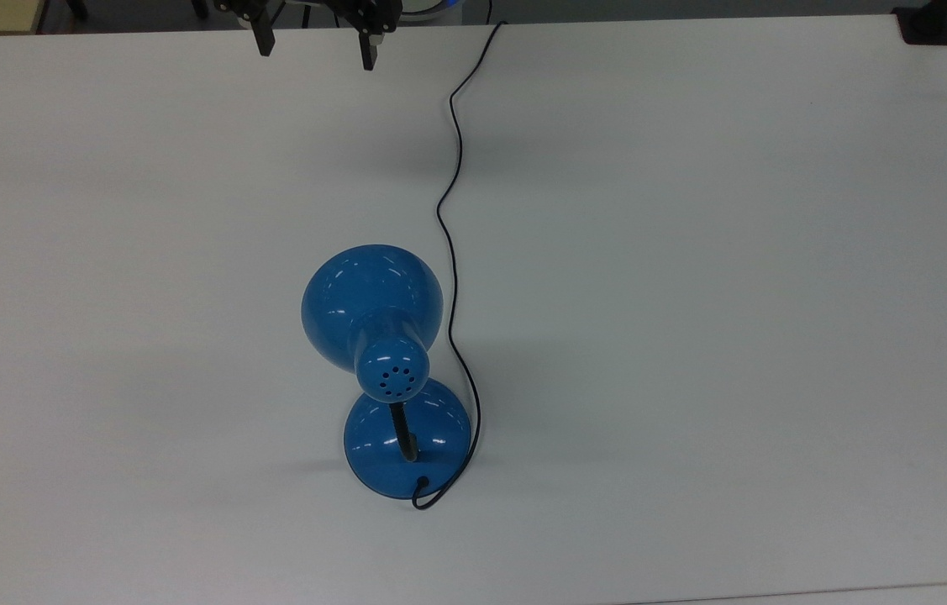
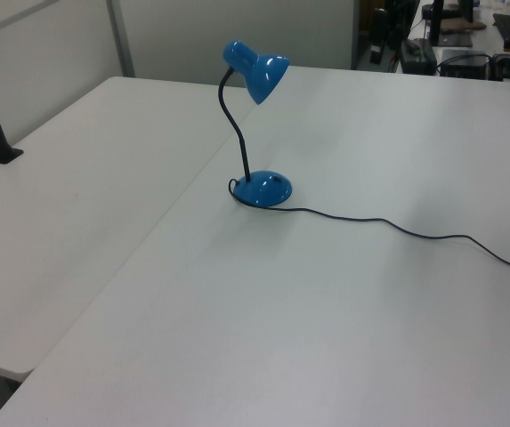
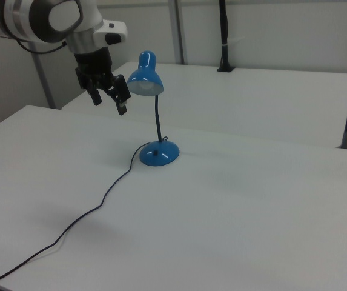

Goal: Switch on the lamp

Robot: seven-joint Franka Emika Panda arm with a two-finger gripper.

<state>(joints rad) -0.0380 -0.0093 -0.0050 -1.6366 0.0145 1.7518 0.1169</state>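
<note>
One item on bench: lamp (image 1: pixel 381 361), sitting on white table (image 1: pixel 691 294).
Gripper: (image 1: pixel 315 46) fingers spread wide, nothing between them; hangs above the table, not touching anything.
Lamp pos. vs gripper: well apart in top view, lamp lies toward that frame's bottom from the fingertips, a bit to the top view's right. In right view, shade (image 3: pixel 145 77) is just beside the gripper (image 3: pixel 108 97), on the right view's right, at abt the same height.
Handling (est.): light, glossy painted shell, prob. slippery under pads; domed base (image 1: pixel 406 441) is the steady part, top-heavy above it. Neck (image 2: pixel 235 124) thin + curved, looks bendable, so a push on shade likely flexes it or tips lamp.
Where to take hold: don't grip shade. Dark spot on base (image 3: pixel 155 153) may be the switch, can't confirm; press down there w/ one fingertip so force goes into table.
Cord (image 1: pixel 452 210): thin, limp, leaves base rim and runs past the gripper's side to table's far edge in top view; keep fingers off it.
Long axis: roughly upright, base to shade, neck arcs over.
Pointing: shade mouth faces down + toward the gripper side; vented cap faces away from it.
</note>
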